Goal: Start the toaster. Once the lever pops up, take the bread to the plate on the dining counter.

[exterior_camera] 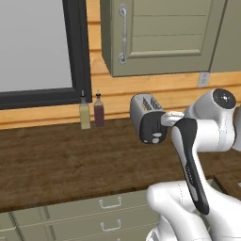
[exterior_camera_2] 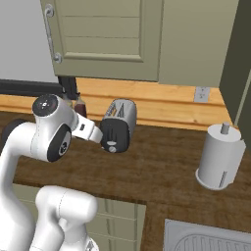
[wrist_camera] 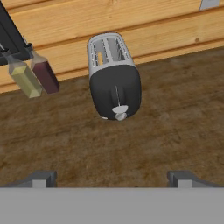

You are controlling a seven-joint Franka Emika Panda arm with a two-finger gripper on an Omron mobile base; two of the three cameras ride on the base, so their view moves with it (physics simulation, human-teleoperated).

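1. Nearest in the hand view is the gripper (wrist_camera: 111,178): its two dark tips rise far apart at the bottom, so the jaws are spread wide with nothing between them, only bare wood counter (wrist_camera: 175,131) ahead.
2. Beyond the tips stands the toaster (wrist_camera: 113,76), well apart from the gripper, its black end panel facing the hand. A thin slot runs down that panel with a pale lever (wrist_camera: 120,109) low on it and a small round knob (wrist_camera: 121,116) just below.
3. A sliver of tan, probably the bread (wrist_camera: 100,58), shows in one top slot; I cannot tell how deep it sits.
4. The lever looks like a small stiff tab, so I judge it wants one fingertip pressed on its top face and pushed straight down, not a pinch. The toaster is light and smooth-shelled and could skid or tip if pushed sideways.
5. The bread will be light, soft and crumbly; a gentle grip across its flat faces at the exposed top edge seems best.
6. Left of the toaster by the wooden wall stand two bottles, yellow (wrist_camera: 24,78) and dark red (wrist_camera: 45,74), clear of the approach.
7. In the right base view a paper towel roll (exterior_camera_2: 219,156) stands well apart to the right.
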